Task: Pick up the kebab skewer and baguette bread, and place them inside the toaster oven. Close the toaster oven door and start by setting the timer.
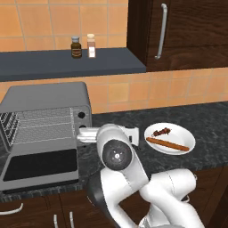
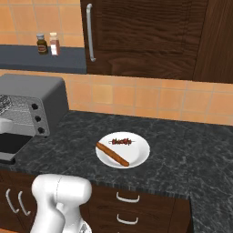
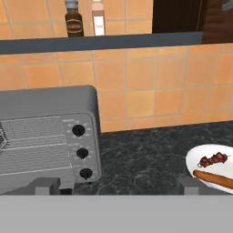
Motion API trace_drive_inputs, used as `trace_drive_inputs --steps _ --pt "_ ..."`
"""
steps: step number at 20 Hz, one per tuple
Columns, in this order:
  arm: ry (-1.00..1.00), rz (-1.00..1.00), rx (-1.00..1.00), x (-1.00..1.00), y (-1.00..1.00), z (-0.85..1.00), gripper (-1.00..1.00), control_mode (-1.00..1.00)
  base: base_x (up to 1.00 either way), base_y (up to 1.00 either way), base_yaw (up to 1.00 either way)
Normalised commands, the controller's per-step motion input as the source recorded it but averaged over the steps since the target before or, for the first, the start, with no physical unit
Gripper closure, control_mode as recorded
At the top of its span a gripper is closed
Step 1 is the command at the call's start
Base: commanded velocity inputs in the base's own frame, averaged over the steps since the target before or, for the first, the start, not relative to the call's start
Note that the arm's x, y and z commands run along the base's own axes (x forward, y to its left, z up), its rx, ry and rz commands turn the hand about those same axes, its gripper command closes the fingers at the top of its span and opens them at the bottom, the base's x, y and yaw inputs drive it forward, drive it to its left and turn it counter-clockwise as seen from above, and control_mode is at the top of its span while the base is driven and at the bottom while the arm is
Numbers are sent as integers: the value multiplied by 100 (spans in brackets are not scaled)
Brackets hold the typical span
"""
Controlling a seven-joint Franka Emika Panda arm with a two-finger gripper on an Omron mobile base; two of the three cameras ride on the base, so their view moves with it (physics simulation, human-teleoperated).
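Two bottles [image 1: 83, 46] on shelf [image 1: 67, 63]; claw [image 3: 116, 185] spread, facing toaster oven [image 3: 50, 136].

The toaster oven [image 1: 44, 116] is a boxy grey metal unit standing on the dark speckled worktop [image 2: 182, 150] against the tiled wall, with three black knobs stacked down its right side and a wire rack visible inside. The toaster oven door [image 1: 42, 167], dark glass in a grey frame, lies folded down and open toward the front. To the oven's right, a white plate [image 2: 139, 157] carries the short kebab skewer [image 2: 122, 141] with dark red-brown chunks and, just beside it, the long orange-brown baguette bread [image 2: 112, 154] lying diagonally.
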Motion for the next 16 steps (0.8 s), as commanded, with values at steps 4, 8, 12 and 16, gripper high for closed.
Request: trace_drive_inputs --steps 4,8,12,16 --pt "-14 0 0 -1 100 0 -100 -100 0 0 0" --pt "0 0 -1 2 100 -3 -100 -100 0 0 0" --pt "0 0 0 26 42 0 -100 -100 0 0 0" --pt "0 0 0 6 18 0 -100 -100 0 0 0"
